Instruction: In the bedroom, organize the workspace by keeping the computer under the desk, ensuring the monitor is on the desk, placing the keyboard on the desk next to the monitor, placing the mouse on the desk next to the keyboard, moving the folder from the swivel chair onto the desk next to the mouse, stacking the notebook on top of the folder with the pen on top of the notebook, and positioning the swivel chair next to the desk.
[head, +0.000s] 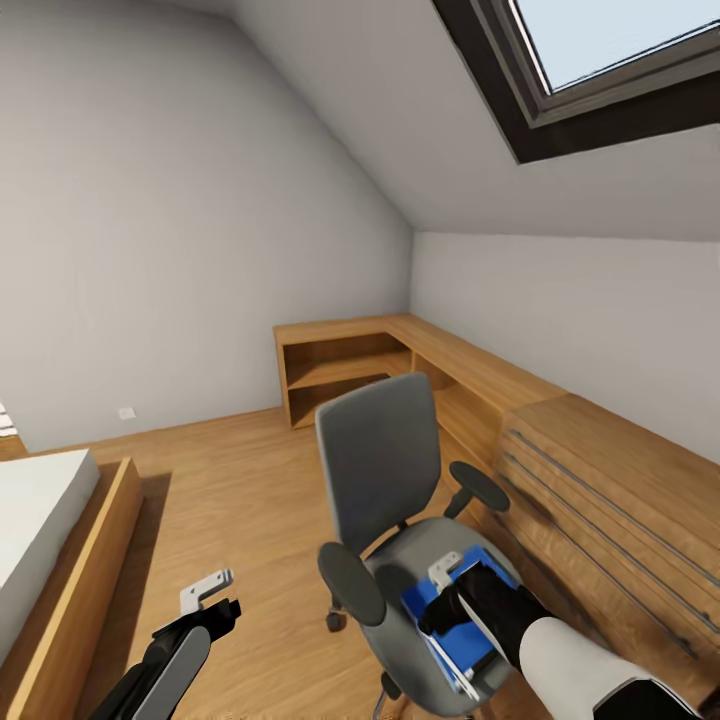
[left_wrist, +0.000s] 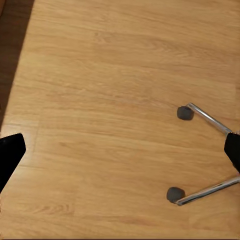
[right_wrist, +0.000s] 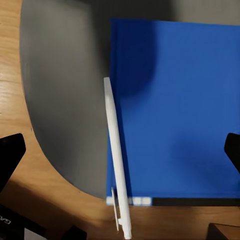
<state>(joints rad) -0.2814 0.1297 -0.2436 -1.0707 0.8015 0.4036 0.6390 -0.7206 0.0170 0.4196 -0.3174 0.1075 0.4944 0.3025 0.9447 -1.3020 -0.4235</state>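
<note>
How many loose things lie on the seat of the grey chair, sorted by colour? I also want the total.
Blue: 1, the flat blue folder on the seat of the grey swivel chair
White: 1, the slim white pen lying along the folder's edge
Total: 2

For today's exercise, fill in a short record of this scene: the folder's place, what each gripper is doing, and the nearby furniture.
folder: blue, lying on the swivel chair seat
right gripper: open, above the folder
left gripper: open, over bare wooden floor
desk: wooden, along the wall behind the chair
bed: at the left
</note>
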